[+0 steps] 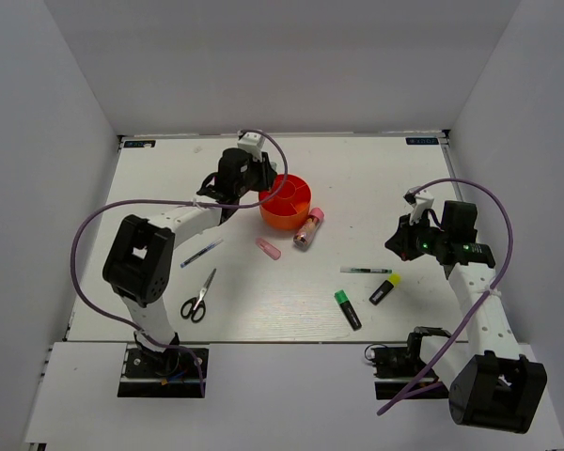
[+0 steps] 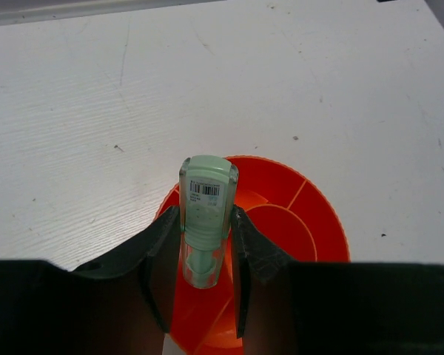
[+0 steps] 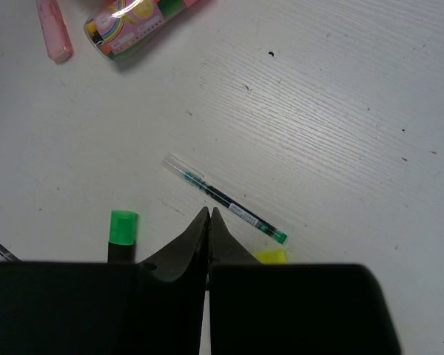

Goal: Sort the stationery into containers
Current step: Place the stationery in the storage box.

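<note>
My left gripper [image 1: 261, 178] is shut on a mint eraser [image 2: 206, 194] and holds it over the far left rim of the round orange tub [image 2: 314, 222], which also shows in the top view [image 1: 301, 193]. My right gripper [image 1: 401, 246] is shut and empty, its tips [image 3: 209, 213] well above the table, beyond a clear green-ink pen [image 3: 226, 201]. A green highlighter [image 3: 123, 229] and a yellow highlighter [image 3: 270, 256] lie on the near side of it. A pink eraser [image 1: 268, 248] and a pink-capped tube [image 1: 308, 227] lie beside the tub. The scissors [image 1: 198, 297] and a thin pen [image 1: 201, 254] lie at the left.
White walls enclose the white table [image 1: 357, 178] at the back and sides. The left arm's purple cable [image 1: 85, 235] loops out over the left edge. The right arm's cable [image 1: 493, 202] arches over the right side.
</note>
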You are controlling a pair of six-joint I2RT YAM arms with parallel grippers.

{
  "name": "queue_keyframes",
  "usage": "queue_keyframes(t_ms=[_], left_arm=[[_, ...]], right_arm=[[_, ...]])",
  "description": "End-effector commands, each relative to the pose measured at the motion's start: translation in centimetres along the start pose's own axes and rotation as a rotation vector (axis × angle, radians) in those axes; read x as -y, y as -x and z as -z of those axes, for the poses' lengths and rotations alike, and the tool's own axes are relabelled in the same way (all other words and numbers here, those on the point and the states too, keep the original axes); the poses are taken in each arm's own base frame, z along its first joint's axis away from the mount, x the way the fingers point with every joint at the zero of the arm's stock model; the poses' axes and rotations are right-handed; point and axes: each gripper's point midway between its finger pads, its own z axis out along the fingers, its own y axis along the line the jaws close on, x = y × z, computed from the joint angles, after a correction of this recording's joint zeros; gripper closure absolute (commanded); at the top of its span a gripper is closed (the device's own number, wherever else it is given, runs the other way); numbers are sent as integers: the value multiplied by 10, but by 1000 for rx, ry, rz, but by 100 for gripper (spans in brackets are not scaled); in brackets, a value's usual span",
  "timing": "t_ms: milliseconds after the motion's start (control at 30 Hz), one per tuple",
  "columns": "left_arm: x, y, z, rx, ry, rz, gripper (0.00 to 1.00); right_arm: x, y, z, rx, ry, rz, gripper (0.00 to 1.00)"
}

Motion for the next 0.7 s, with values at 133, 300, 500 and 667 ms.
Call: queue_keyframes(t_ms=[133,300,500,667], left_arm=[[-3,18,-3,43,36,-49,100],[-3,5,-4,14,38,-31,90],[-8,0,-1,3,73,-29,52],[-7,4,0,-3,79,-29,42]], right_arm=[[0,11,2,25,5,26,100],[1,10,2,24,-1,25,99],[1,12,2,26,-2,27,97],[1,12,3,26,0,28,96]])
